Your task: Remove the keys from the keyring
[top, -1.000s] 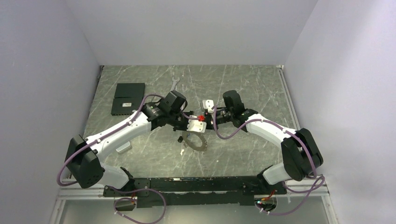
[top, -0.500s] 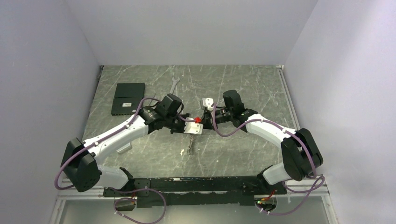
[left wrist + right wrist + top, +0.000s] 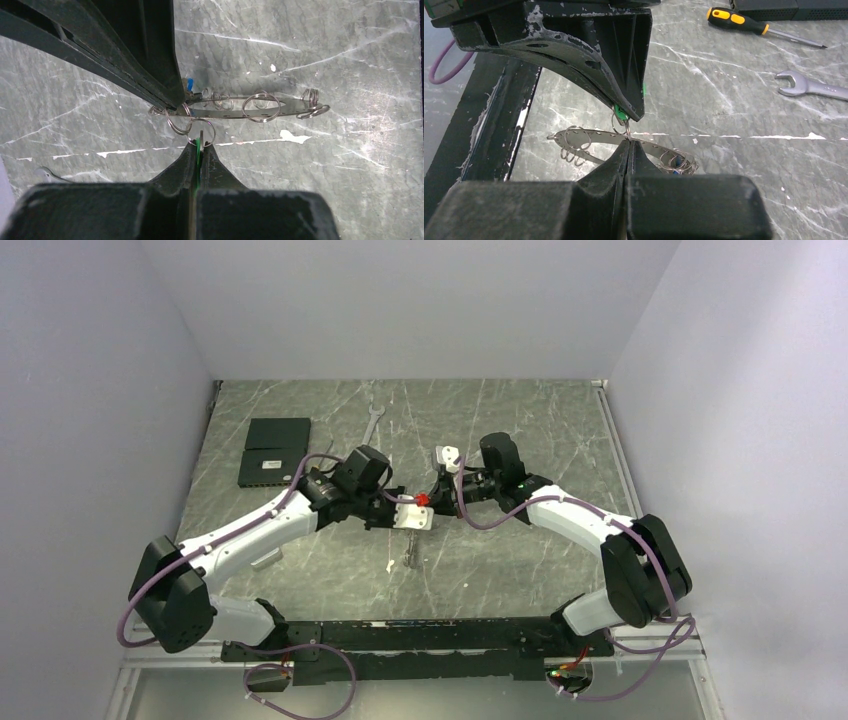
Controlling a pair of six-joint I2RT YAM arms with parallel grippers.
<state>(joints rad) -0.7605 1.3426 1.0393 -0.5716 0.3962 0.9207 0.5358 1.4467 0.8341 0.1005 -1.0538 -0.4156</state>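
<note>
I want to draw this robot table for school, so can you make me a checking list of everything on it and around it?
Surface: grey marbled table with white scuffs.
Job's things: keyring held between the two arms; green key pinched just above it; blue key on the ring.
Clutter: wrench, screwdriver and black boxes, all away from the ring.
Grippers: left gripper, jaws shut on the green key; right gripper, jaws shut on the keyring.
Cables: purple cables run along both arms.
Surroundings: plain pale walls on three sides; people, nothing seen.
</note>
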